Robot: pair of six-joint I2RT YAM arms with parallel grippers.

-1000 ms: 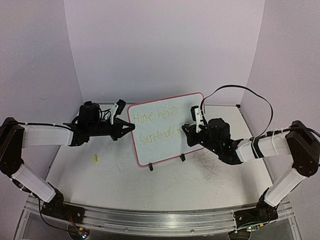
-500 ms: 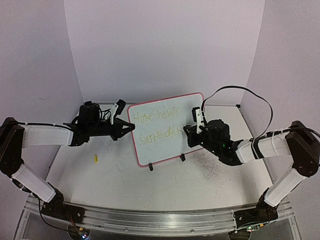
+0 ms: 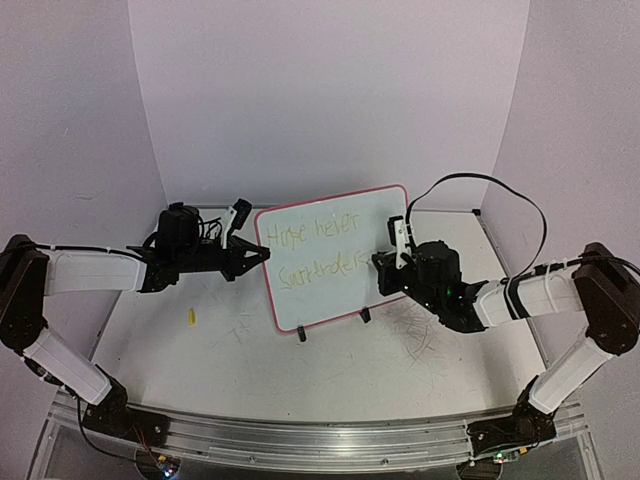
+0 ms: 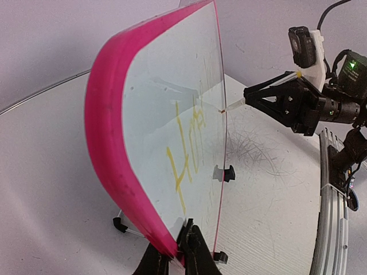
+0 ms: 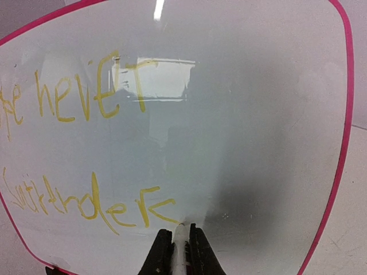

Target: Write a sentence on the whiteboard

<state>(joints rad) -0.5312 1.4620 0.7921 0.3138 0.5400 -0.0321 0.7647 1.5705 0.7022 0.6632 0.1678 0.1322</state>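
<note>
The whiteboard (image 3: 335, 300) stands tilted on the table on two black clip feet (image 3: 302, 336), its frame pink-red. My left gripper (image 3: 260, 256) is shut on its left edge; in the left wrist view the frame (image 4: 114, 149) is pinched at the left gripper (image 4: 179, 247). The sentence (image 3: 315, 250) runs in two yellow-green lines, "Hope never" over "Surrender" (image 5: 86, 200). My right gripper (image 3: 380, 266) is shut on a white marker (image 5: 181, 243). Its tip touches the board just past the last stroke (image 5: 163, 211), and the same tip (image 4: 229, 107) shows in the left wrist view.
A small yellow piece (image 3: 190, 317) lies on the table left of the board. Grey scratch marks (image 3: 420, 335) cover the table under the right arm. A black cable (image 3: 480, 180) arcs over that arm. The metal rail (image 3: 300, 435) runs along the near edge.
My right gripper has slid slightly to the right along the lower line with the marker. The left arm and the board have stayed still.
</note>
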